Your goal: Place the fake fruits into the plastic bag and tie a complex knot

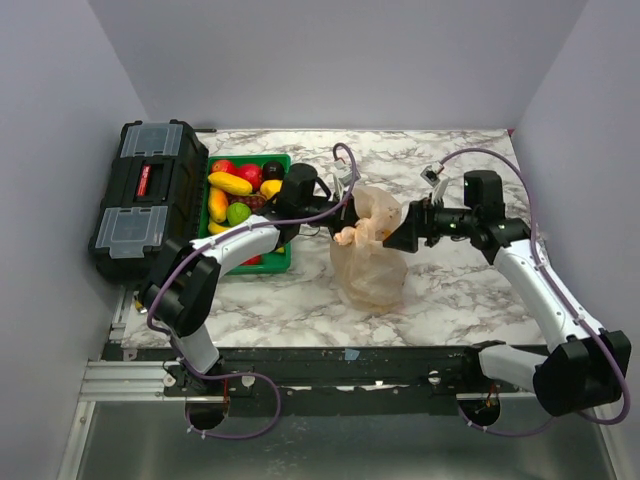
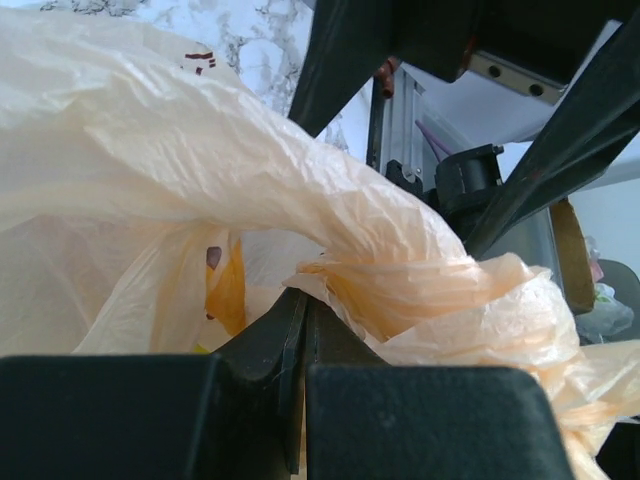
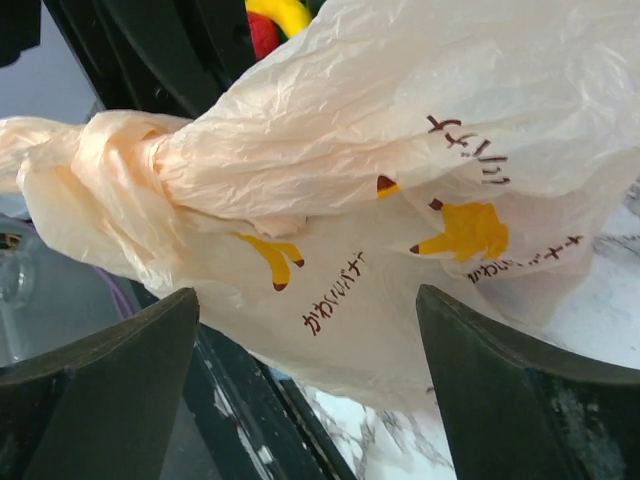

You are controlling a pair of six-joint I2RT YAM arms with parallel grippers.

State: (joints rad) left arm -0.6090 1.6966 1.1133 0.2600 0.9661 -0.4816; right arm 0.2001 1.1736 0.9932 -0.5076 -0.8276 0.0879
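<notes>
Two grippers flank the plastic bag point(image 1: 368, 265) standing mid-worktop point(image 1: 450, 290): left gripper point(image 1: 338, 210) fingers pinch its twisted neck, right gripper point(image 1: 402, 232) fingers spread beside it. Thin, light, slippery film likely tears; the bunched knot point(image 3: 120, 160) looks the firmest hold.

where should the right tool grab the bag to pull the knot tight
Probably the bag at its twisted neck, just beside the knot, coming from the right. There the plastic is bunched narrow enough for the open right tool. The left tool pinches the far side, and the belly below is loose film.
</notes>
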